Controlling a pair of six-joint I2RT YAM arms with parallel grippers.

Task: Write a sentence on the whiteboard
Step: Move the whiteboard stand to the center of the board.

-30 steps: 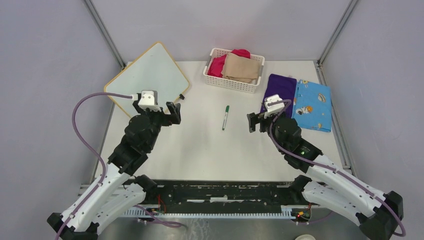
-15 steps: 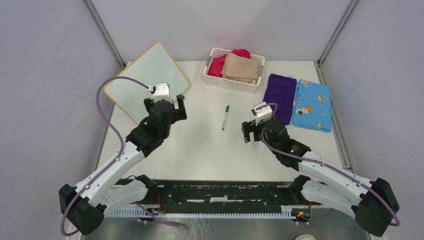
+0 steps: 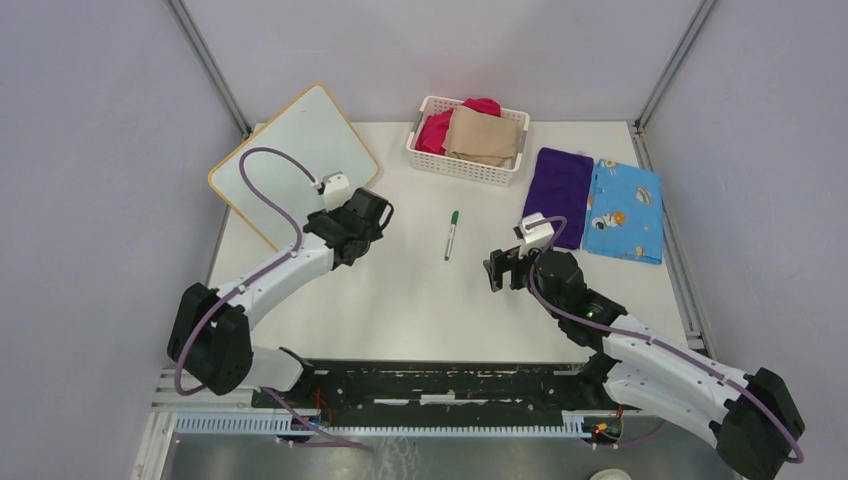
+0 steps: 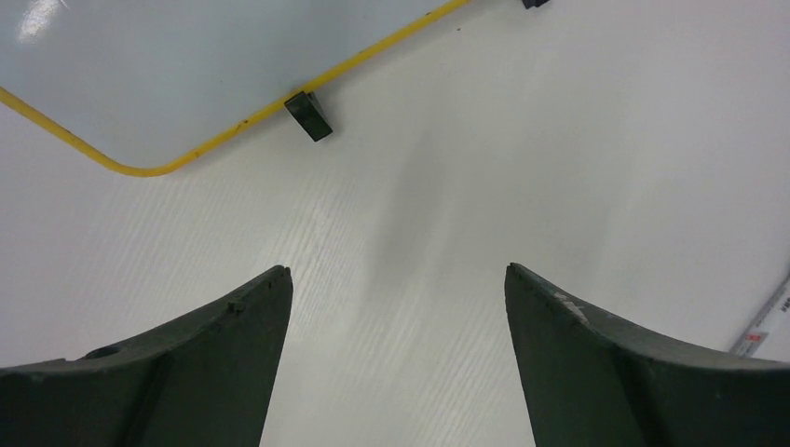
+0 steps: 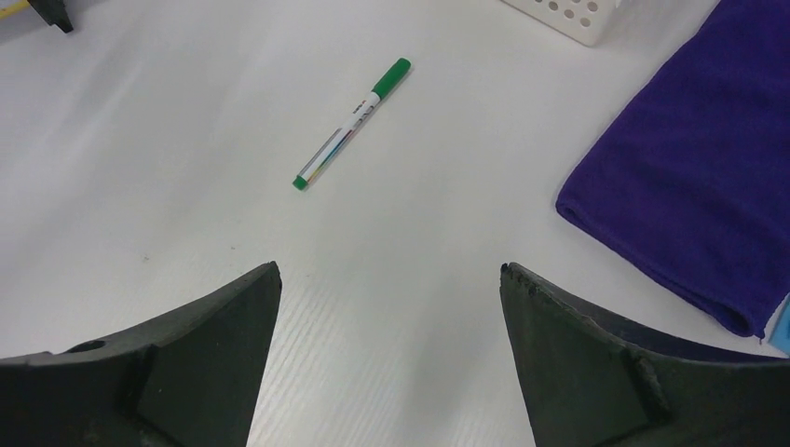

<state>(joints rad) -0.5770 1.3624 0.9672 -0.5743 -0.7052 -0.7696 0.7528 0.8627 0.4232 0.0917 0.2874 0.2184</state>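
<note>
1. Whiteboard (image 3: 290,150) lies on the surface (image 3: 400,300), well left of the green marker (image 3: 452,234).
2. Left tool (image 4: 396,270), released and empty, hangs left of the marker.
3. Right tool (image 5: 389,265), released and empty, hangs right of it.

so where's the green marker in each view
top external: the green marker lies mid-table, just in front of the white basket.
left wrist: partly in it, at the right edge, lower down.
right wrist: upper middle of the picture, lying on the table, cap pointing up-right.
shared landmark: the yellow-framed whiteboard, which fills the left wrist view's top left; only its corner and a black foot show at the right wrist view's top left.
</note>
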